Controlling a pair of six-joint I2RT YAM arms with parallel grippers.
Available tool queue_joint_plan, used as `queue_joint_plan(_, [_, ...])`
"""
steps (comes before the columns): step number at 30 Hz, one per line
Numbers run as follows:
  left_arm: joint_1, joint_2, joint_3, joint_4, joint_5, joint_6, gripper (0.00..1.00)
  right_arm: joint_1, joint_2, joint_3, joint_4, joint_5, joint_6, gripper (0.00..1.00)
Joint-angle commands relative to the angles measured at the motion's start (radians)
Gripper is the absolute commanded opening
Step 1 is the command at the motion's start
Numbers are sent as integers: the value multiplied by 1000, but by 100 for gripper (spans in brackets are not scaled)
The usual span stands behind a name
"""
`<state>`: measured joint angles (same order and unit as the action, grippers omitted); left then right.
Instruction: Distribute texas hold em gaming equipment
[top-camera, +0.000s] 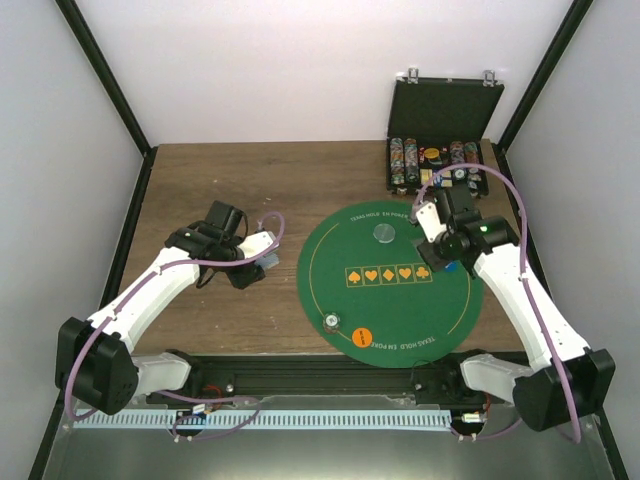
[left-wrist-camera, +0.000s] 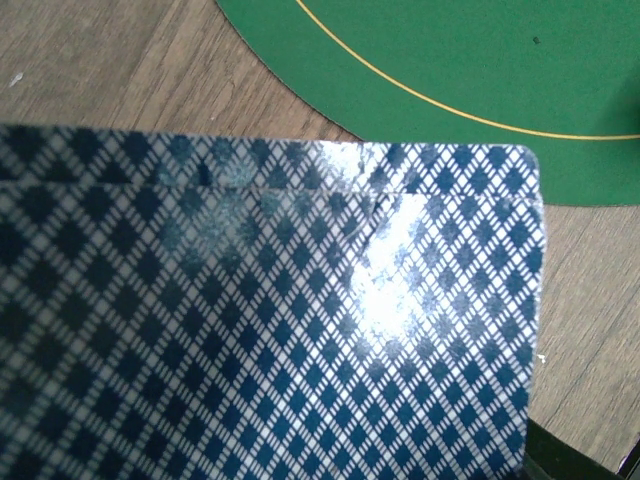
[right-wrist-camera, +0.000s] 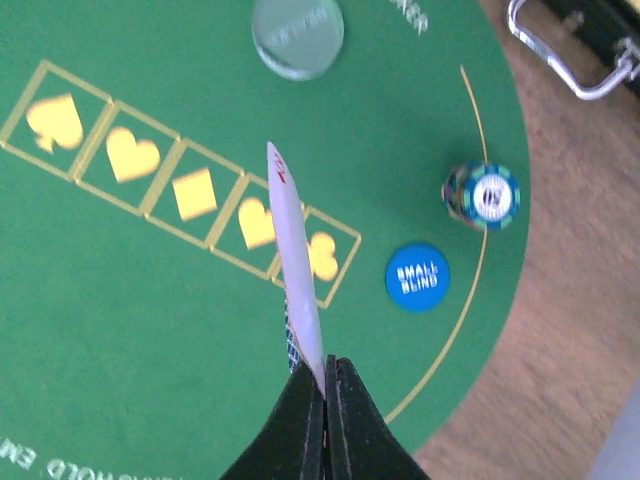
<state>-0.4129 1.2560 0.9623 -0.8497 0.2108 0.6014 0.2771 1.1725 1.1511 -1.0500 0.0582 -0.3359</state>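
Observation:
My right gripper (right-wrist-camera: 325, 385) is shut on a playing card (right-wrist-camera: 295, 260) seen edge-on, white face and blue back, above the suit boxes of the green mat (right-wrist-camera: 120, 330). In the top view this gripper (top-camera: 432, 228) hovers over the mat's right side. A blue "small blind" disc (right-wrist-camera: 417, 277) and a striped chip (right-wrist-camera: 484, 195) lie near the gold ring, and a grey disc (right-wrist-camera: 297, 35) lies further off. My left gripper (top-camera: 250, 262) is left of the mat, over the wood. Blue-patterned card backs (left-wrist-camera: 270, 320) fill its wrist view and hide its fingers.
The black case (top-camera: 445, 140) with rows of chips stands open at the back right; its metal handle (right-wrist-camera: 570, 60) shows near the mat edge. An orange disc (top-camera: 362, 338) and a striped chip (top-camera: 330, 321) lie at the mat's near edge. Walls enclose the table.

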Motion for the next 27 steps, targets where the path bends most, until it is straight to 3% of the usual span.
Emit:
queue_joint_plan(1, [4, -15, -2, 20, 11, -12, 58, -2, -51, -55, -117, 125, -81, 1])
queue_joint_plan(6, [3, -25, 0, 19, 14, -11, 58, -2, -50, -138, -140, 157, -97, 1])
queue_joint_plan(15, [3, -42, -1, 21, 19, -9, 58, -2, -15, -143, -158, 117, -111, 1])
queue_joint_plan(27, [2, -49, -4, 24, 21, -8, 58, -5, 17, -196, -161, 233, -130, 1])
